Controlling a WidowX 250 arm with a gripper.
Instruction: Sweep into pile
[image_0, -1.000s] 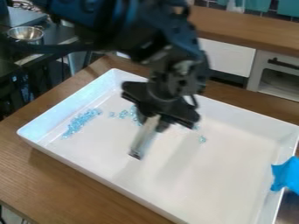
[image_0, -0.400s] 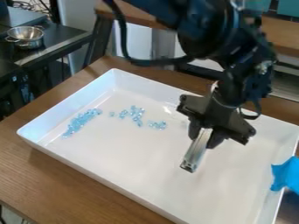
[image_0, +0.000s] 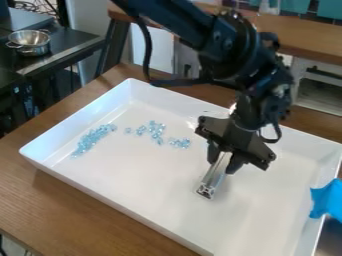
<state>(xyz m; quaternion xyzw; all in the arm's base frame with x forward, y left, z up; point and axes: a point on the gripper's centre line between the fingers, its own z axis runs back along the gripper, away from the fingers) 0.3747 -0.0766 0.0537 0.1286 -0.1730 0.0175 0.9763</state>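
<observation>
The black gripper (image_0: 222, 159) hangs over the right-middle part of the white tray (image_0: 157, 212), pointing down. It is shut on a pale, narrow sweeping tool (image_0: 214, 176), whose lower end is low over the tray floor. Small light-blue pieces lie on the tray floor, left of the gripper. The longest group of blue pieces (image_0: 92, 138) runs along the tray's left side. Near the middle is a looser cluster (image_0: 155, 130), and a small clump (image_0: 180, 143) sits between that cluster and the gripper, apart from the tool.
The tray's raised walls surround the work area, on a brown wooden table (image_0: 63, 196). Blue tape (image_0: 327, 200) covers part of the right wall. A metal bowl (image_0: 29, 42) stands on a dark surface at the upper left. Behind the table is a wooden counter (image_0: 304, 40).
The gripper and tool went from the tray's middle to the right, then slightly back left. The middle pieces, partly hidden earlier behind the arm, are now uncovered.
</observation>
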